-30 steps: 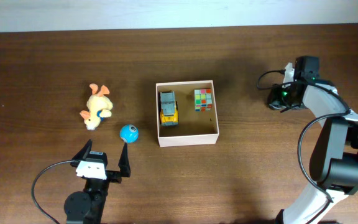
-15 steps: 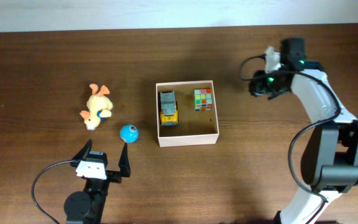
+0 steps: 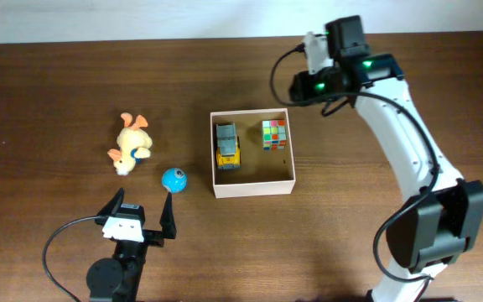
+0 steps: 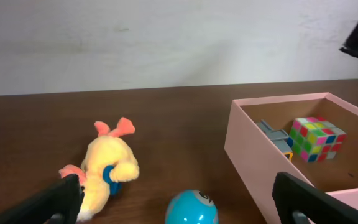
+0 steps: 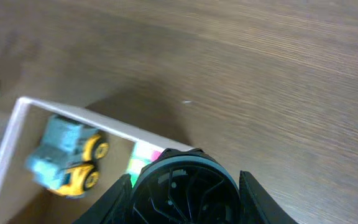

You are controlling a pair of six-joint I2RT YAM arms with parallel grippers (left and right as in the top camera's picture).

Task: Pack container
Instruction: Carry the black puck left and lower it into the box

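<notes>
While my left hand [image 3: 146, 196] sits low in the overhead frame with its fingers spread wide apart, the container [image 3: 253, 188] stands mid-frame on the surface [image 3: 57, 84], holding a toy truck [image 3: 226, 145] and a colour cube [image 3: 274, 133]. My right hand [image 3: 293, 85] hovers by its upper right corner; whether its fingers are parted I cannot tell.

Ahead of the black left gripper [image 3: 143, 201] are a blue ball [image 3: 173, 179] and a yellow plush toy [image 3: 131, 144] with orange-pink limbs, on a dark brown wood-grain table [image 3: 57, 84]. Ahead and to its right, the container [image 3: 252, 189] is white outside and tan inside. Within it are a grey-blue and yellow truck [image 3: 226, 145] and a cube [image 3: 274, 133] gridded in mixed colours.
</notes>
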